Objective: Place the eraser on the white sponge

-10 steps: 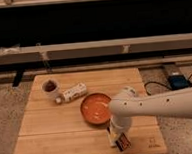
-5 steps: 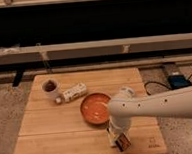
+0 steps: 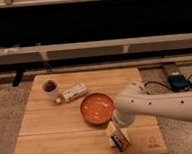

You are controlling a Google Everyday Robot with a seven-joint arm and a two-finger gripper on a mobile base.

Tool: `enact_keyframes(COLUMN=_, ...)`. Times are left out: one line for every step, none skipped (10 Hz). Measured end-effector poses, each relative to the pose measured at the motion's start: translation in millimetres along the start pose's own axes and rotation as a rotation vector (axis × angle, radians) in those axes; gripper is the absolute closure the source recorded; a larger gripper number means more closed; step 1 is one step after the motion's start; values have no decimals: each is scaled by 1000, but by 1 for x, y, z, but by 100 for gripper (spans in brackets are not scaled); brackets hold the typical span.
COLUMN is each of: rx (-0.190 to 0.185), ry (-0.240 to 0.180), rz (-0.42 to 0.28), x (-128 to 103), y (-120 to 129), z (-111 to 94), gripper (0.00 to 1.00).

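Observation:
My gripper hangs at the end of the white arm, just in front of the orange bowl, low over the table's front right part. Directly beneath it sits the eraser, a dark block with an orange-red face, tilted. A pale grey-white patch, the white sponge, shows at the eraser's left side, touching it. I cannot tell whether the eraser rests on the sponge or beside it. The arm hides whatever lies behind them.
On the wooden table, a white carton-like bottle lies on its side at the back left, next to a white cup with dark contents. The table's front edge runs just below the eraser. A blue box and cables lie on the floor, right.
The arm's end has shifted only slightly over the eraser and sponge. The bowl, bottle and cup have not moved.

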Motion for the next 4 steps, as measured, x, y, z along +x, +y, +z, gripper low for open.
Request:
enact_keyframes(rx=-16, ry=-32, rz=-5, x=-3, y=2, z=-13, gripper=20)
enact_keyframes(rx=-28, ry=-58, rz=-10, x=-6, y=3, z=-24, gripper=20)
enact_keyframes(rx=-32, ry=-67, rz=-12, x=-7, y=4, z=-28, gripper=20)
enact_keyframes(rx=-32, ry=-67, rz=-15, x=-8, y=6, z=-28, gripper=20)
